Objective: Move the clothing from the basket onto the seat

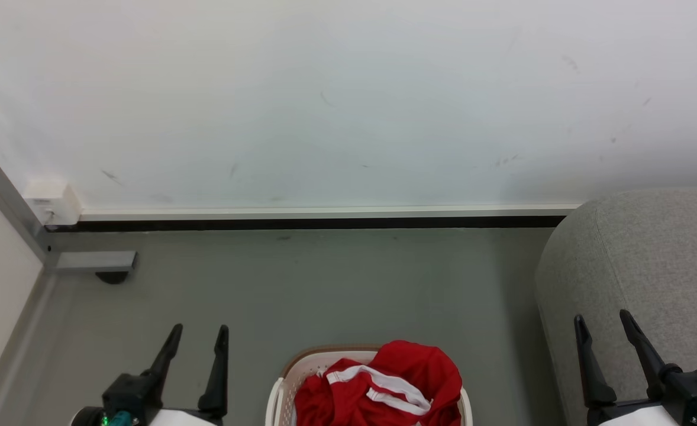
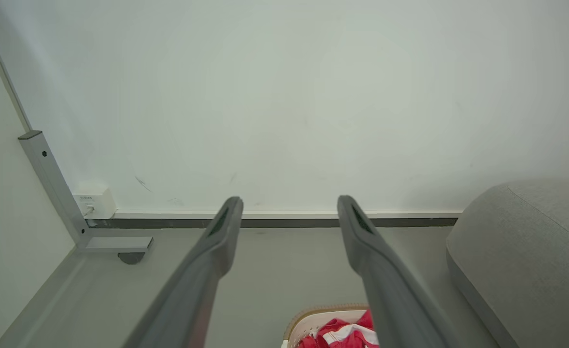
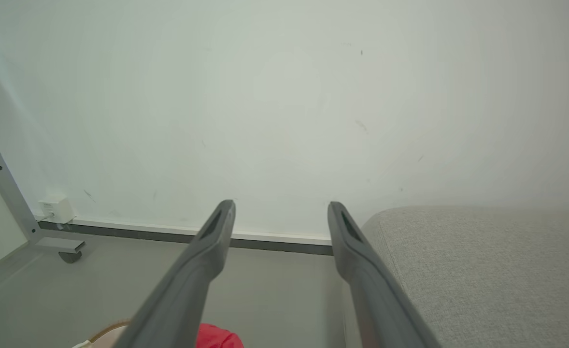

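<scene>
My left gripper (image 1: 200,328) has its two long dark fingers spread wide apart with nothing between them, and my right gripper (image 1: 602,318) is just the same, parted and empty. Between the two, closer to me than the fingertips, the small cream-white perforated plastic basket with a brown top rim (image 1: 301,360) sits on the smooth grey floor (image 1: 325,284). The bright red soft clothing with white stripe trim (image 1: 396,384) is heaped inside it, bulging above the rim and apart from both grippers. My right gripper hangs in front of the large light grey fabric-upholstered seat with rounded edges (image 1: 650,266), which spreads beyond its fingers and off to its right. Ahead of both grippers the floor runs to a dark skirting strip (image 1: 325,223) under a scuffed white wall (image 1: 348,89). Ahead and left of my left gripper stand a slanting grey metal post (image 1: 5,201) and a small white box (image 1: 52,201) at the wall's base.
</scene>
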Motion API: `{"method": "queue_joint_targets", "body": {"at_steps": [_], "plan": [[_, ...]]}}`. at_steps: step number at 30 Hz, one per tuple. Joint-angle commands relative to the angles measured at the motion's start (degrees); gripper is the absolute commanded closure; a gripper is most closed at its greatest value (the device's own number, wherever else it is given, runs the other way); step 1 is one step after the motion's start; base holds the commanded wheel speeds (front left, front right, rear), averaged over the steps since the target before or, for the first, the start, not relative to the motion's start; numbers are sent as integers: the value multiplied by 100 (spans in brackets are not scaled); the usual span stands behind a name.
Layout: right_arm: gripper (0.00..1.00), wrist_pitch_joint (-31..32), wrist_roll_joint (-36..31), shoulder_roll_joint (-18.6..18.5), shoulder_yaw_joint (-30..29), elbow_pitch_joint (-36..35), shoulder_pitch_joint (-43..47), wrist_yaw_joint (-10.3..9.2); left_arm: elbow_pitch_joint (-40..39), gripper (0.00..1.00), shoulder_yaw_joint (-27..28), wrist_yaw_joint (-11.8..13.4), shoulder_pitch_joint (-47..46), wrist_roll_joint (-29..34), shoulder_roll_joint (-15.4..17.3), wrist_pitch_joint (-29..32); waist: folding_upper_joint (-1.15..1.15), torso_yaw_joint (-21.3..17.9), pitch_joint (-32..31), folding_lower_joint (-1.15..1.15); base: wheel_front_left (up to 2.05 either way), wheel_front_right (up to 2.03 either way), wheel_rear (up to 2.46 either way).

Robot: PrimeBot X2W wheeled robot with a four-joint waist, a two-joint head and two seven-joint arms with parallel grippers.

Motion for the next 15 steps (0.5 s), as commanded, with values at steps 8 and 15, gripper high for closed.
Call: {"method": "queue_joint_targets", "body": {"at_steps": [8, 15], "plan": [[0, -126, -377, -26, 42, 44, 49, -12, 18, 0, -2, -24, 37, 412, 7, -123, 0, 17, -19, 0, 0, 0, 0], [0, -135, -373, -15, 71, 57, 63, -12, 14, 0, 34, -45, 70, 488, -14, -135, 0, -6, -18, 0, 0, 0, 0]]}}
